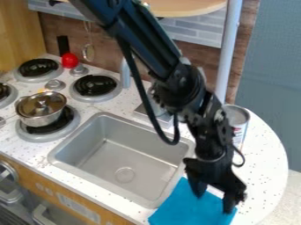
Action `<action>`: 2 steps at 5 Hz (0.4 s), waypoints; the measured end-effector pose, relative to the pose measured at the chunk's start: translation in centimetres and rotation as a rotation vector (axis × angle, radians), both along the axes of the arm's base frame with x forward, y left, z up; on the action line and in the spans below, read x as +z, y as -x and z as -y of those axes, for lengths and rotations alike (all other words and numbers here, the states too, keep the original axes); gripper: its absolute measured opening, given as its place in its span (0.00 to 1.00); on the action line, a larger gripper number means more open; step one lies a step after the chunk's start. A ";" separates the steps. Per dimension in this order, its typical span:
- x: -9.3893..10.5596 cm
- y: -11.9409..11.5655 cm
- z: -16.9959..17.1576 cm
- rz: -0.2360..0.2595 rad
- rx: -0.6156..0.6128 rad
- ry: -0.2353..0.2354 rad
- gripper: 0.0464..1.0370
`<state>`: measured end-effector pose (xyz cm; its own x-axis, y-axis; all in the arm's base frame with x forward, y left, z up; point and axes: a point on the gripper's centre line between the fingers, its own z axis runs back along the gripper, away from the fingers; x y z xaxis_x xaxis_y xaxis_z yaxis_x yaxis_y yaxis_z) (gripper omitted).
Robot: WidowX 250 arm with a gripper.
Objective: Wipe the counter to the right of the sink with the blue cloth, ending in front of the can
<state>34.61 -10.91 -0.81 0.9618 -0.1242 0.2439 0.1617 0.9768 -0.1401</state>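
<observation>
Over one cloth (178, 209), one tool (214, 203).

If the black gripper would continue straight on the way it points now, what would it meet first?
The gripper points down, so most likely it would meet the blue cloth; how much gap remains, I cannot tell.

"What sort of place is this?"

"A kitchen, seemingly a toy one. Just beside the claw (213, 204) there's a metal sink (132, 165), large against it, set into a speckled white table (267, 160)."

"Anything else that says kitchen?"

"Beyond the sink from the claw sit round stove burners (96, 85), one carrying a lidded pot (40, 119). Farther back than the claw, grey tiles (197, 30) line the wall."
</observation>
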 end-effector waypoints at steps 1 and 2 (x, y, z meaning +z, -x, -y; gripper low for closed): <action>0.8 -1.6 0.3 0.005 0.014 0.017 0.95; 1.1 -2.9 0.5 0.004 0.040 0.028 0.95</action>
<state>37.50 -11.41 0.27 0.9647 -0.0790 0.2511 0.1236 0.9781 -0.1673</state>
